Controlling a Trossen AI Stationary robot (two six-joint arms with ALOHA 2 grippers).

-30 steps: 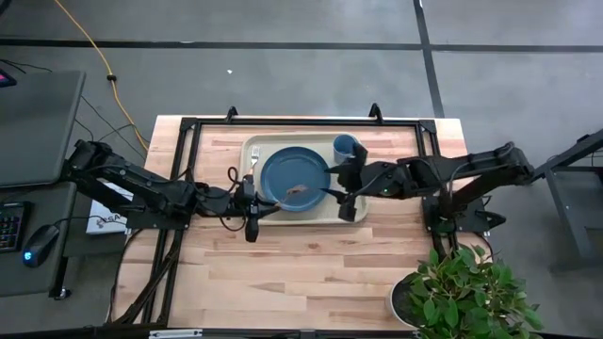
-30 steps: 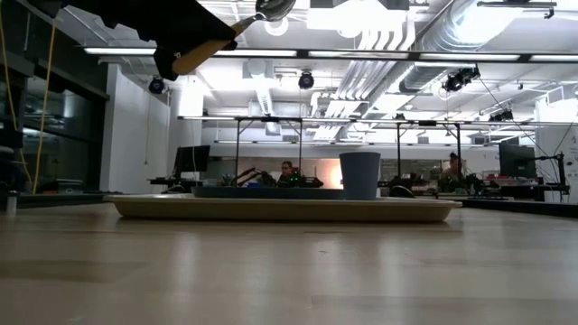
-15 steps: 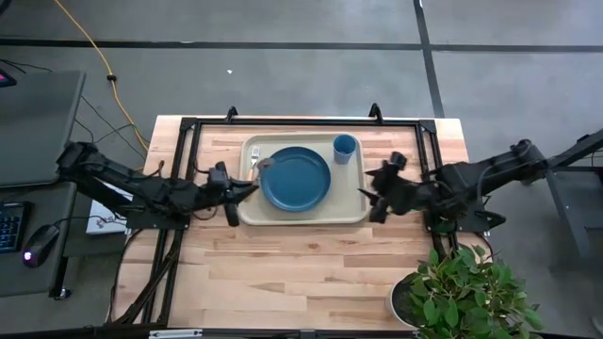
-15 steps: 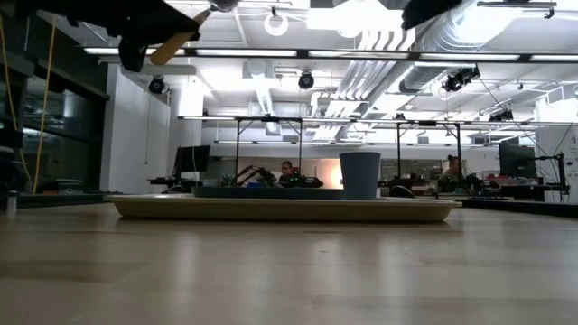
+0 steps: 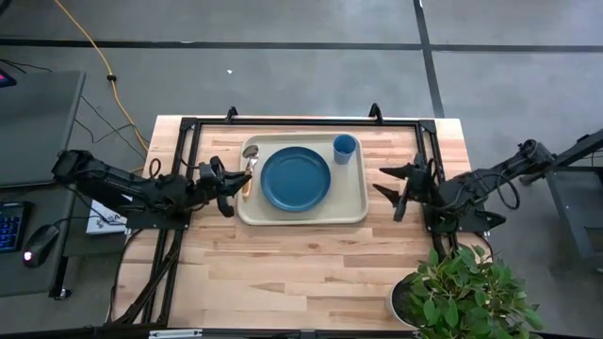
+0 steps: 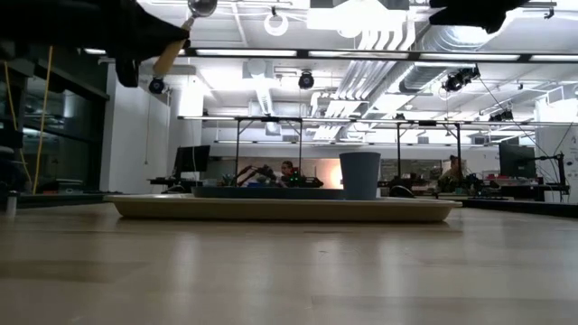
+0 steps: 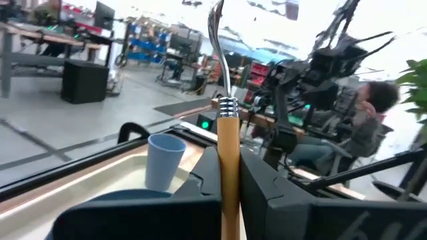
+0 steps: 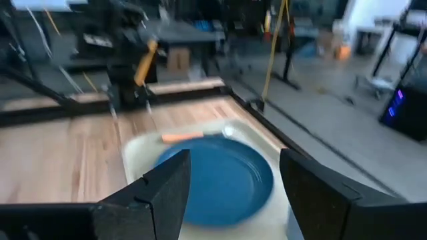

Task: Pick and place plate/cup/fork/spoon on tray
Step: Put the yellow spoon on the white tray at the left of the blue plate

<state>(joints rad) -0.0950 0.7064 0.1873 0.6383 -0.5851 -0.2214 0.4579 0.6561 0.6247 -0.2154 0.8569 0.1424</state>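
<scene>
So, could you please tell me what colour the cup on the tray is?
Light blue; the cup shows best in the high view.

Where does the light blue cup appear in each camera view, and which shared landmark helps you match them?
High view: cup above centre, in the top right corner of the tray.
Low view: cup right of centre, standing on the tray.
Left wrist view: cup lower left of centre, left of the held spoon.
Right wrist view: cup partly in view at the lower edge, right of centre.
Shared landmark: the dark blue plate, in all four views.
</scene>
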